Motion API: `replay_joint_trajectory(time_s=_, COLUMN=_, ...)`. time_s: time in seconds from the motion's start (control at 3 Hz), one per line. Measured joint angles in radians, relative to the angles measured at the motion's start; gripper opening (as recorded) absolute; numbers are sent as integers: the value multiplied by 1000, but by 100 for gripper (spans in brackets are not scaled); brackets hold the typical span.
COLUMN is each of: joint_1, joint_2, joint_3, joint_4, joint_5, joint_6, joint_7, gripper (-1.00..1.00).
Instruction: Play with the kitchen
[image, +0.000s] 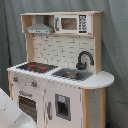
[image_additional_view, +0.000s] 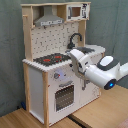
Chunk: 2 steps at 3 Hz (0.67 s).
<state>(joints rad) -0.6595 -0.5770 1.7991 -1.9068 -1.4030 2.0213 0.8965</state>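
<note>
The kitchen stood upright in both exterior views, a tall toy unit of light wood and white panels, on a wooden table in the second exterior view. It looked bulky and stiff, far too large for the arm to lift, so any play would have had to go through its small moving parts.

The likeliest of these were the knobs on the front panel under the stovetop, the oven door below them, the black curved faucet behind the silver sink, and the microwave on the top shelf beside the grey hood.

The knobs seemed hard and smooth, probably slippery, and best pinched across their width. The oven door would likely swing from a pull at its upper edge (its handle was a grey bar there).

In the second exterior view the arm reached in from the second exterior view's right, and its tool hung at the front edge of the counter, between stovetop and sink. The tool was open, but whether it was touching anything, I could not tell.
</note>
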Motion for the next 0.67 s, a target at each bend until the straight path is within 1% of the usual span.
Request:
replay_joint_trajectory(time_s=0.33, joint_1=26, joint_2=39, joint_3=-2, joint_4=25, joint_5=18, joint_6=-67, joint_7=-79, gripper=100)
replay_joint_trajectory(time_s=0.67, joint_1=39, joint_2=79, joint_3=-2, joint_4=59, joint_5=45, joint_6=-124, joint_7=-176, gripper=100)
